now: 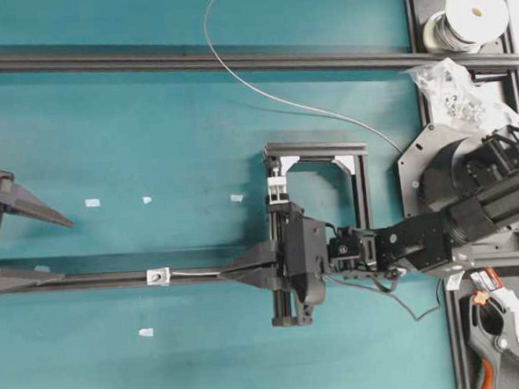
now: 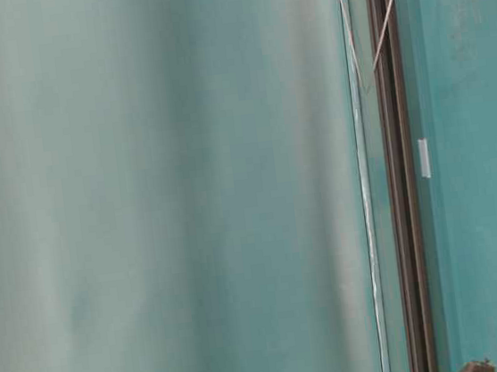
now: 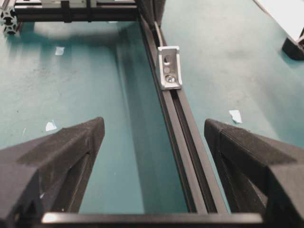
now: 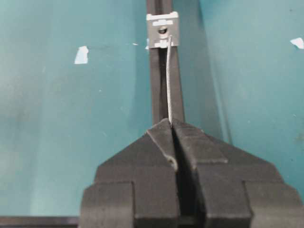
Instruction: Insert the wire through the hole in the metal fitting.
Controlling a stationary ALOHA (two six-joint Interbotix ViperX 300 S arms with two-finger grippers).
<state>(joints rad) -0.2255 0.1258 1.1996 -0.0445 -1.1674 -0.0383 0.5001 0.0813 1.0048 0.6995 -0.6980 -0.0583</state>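
The metal fitting (image 1: 160, 275) is a small silver piece seated on the black rail (image 1: 97, 278). My right gripper (image 1: 222, 273) is shut on the wire (image 1: 194, 273), whose short free end points left at the fitting. In the right wrist view the gripper (image 4: 171, 122) pinches the wire (image 4: 168, 80). The wire's tip meets the fitting (image 4: 163, 31) just right of its dark hole. The rest of the wire (image 1: 262, 93) curves away to the back. My left gripper (image 1: 67, 251) stands open at the left, straddling the rail (image 3: 180, 123), well short of the fitting (image 3: 169, 66).
A wire spool (image 1: 469, 14) and a bag of parts (image 1: 451, 90) lie at the back right. An orange-handled clamp (image 1: 497, 339) lies front right. A small black frame (image 1: 362, 179) carries a white-and-black block (image 1: 279, 189). White tape scraps (image 1: 92, 203) dot the mat. A second long rail (image 1: 189, 58) crosses the back.
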